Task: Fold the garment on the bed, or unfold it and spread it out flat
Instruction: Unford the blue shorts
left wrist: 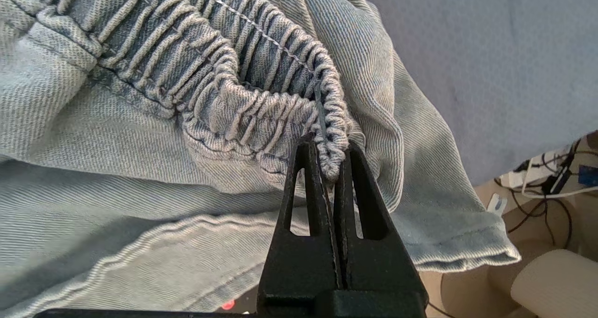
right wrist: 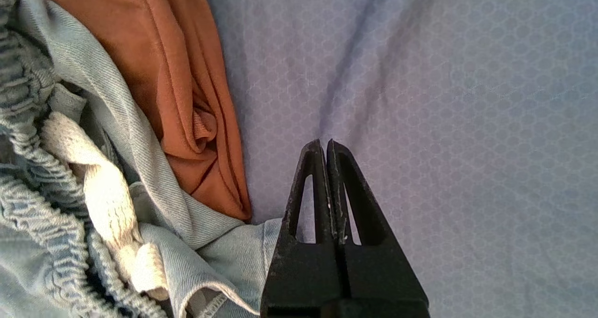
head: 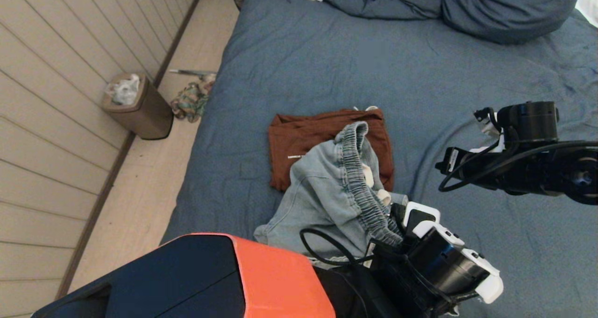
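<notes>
Wall: pale vertical panelling [head: 51, 98] runs along the far left of the head view.
Bin: a small brown waste bin [head: 140, 108] stands on the floor against the wall, with a crumpled white liner inside.
Floor cloth: a patterned bundle of fabric [head: 190, 101] lies on the pale floor between the bin and the bed's edge.
Bed: the bed [head: 303, 61] with its wrinkled slate-blue cover fills the middle and right; a bunched blue duvet [head: 387, 0] and a blue pillow [head: 504, 10] sit at the far end.
Rust garment: a folded rust-brown garment [head: 299, 140] lies flat near the bed's middle; a small white mark on it is too small to read.
Denim garment: pale blue denim shorts [head: 322, 192] with a gathered elastic waistband [left wrist: 243, 80] lie crumpled, partly over the rust garment's near edge, a cream drawstring [right wrist: 98, 187] showing inside.
Left gripper: the left gripper [left wrist: 329, 161] is at the near end of the shorts, its black fingers pinched tight on the waistband's edge.
Right gripper: the right gripper [right wrist: 325, 145] hangs above bare bed cover just beside the two garments, fingers pressed together and holding nothing.
</notes>
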